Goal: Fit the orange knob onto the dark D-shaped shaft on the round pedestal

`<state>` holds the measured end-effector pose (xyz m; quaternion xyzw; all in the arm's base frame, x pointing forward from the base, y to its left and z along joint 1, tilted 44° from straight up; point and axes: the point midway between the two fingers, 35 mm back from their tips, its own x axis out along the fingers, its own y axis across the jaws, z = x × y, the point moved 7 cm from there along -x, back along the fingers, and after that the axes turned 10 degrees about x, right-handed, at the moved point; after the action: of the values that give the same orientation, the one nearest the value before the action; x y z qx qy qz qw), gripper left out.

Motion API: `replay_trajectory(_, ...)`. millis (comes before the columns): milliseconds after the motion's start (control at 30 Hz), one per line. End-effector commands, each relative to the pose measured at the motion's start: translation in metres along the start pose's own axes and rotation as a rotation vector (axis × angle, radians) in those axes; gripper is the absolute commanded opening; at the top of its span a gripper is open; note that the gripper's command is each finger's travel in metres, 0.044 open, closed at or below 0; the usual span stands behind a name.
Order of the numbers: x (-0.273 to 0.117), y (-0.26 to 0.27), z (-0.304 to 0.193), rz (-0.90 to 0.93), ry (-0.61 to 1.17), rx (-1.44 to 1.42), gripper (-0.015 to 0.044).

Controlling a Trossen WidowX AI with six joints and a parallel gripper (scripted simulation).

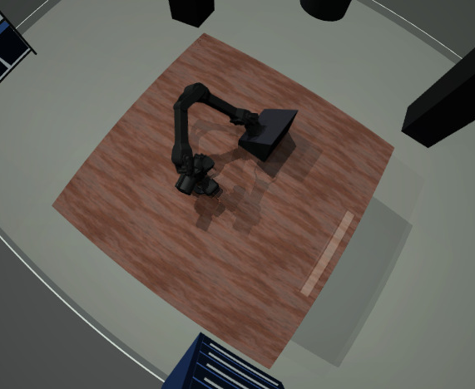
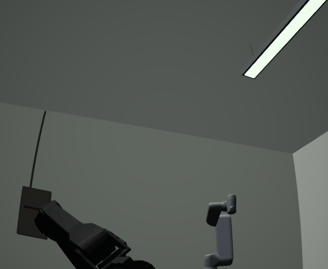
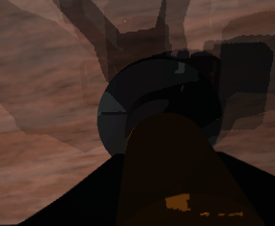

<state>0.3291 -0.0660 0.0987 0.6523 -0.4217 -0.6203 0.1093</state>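
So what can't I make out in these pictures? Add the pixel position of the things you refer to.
- Shaft's flat side, wrist view: behind the orange knob [image 3: 172, 169] and in shadow.
- Knob's hole, wrist view: underneath, facing away.
- Gripper, exterior view: cut off by the bottom edge.
- Blue cabinet [image 1: 182, 368], top view: cut off by the bottom edge.

The pedestal [image 3: 113, 130] (dark, round) blocks passage beneath the knob [image 3: 172, 164].
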Motion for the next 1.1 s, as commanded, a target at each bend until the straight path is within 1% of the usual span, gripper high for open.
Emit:
replay_trajectory(0,0.0001,-0.0007,-0.0002,-0.002,0.003,-0.003,0.0000)
replay_trajectory(233,-0.0048,0.0010,-0.0001,-0.002,0.003,-0.012,0.0000)
replay_trajectory(467,-0.0055,0.0000,-0.0019,-0.001,0.003,-0.212,0.0000)
replay_trajectory(1067,-0.0039,0.0003,-0.0008,-0.001,0.003,-0.212,0.0000)
